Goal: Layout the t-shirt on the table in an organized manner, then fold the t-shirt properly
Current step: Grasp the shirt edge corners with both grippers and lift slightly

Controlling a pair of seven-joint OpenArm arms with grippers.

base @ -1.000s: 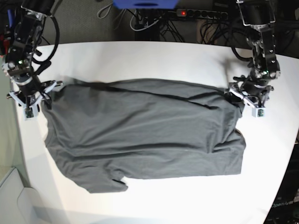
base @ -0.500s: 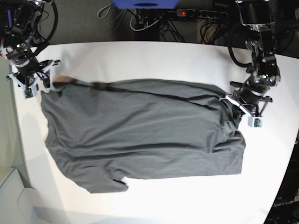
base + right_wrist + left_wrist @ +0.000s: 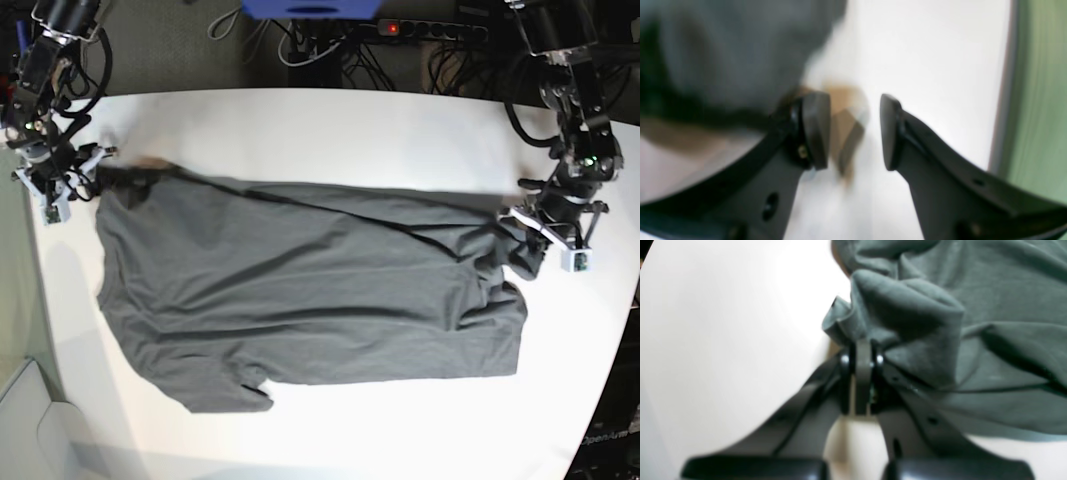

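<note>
Your white table (image 3: pixel 330 125) carries the t-shirt (image 3: pixel 310 290), spread wide across its middle. Your left gripper (image 3: pixel 863 355) is clenched on a bunched fold at the shirt's edge. Your right gripper (image 3: pixel 853 130) stands parted beside the cloth's corner, grasping nothing.

The base camera is looking down over the whole table (image 3: pixel 320 125); both wrist cameras are peering closely at the shirt's (image 3: pixel 300 290) opposite edges.
</note>
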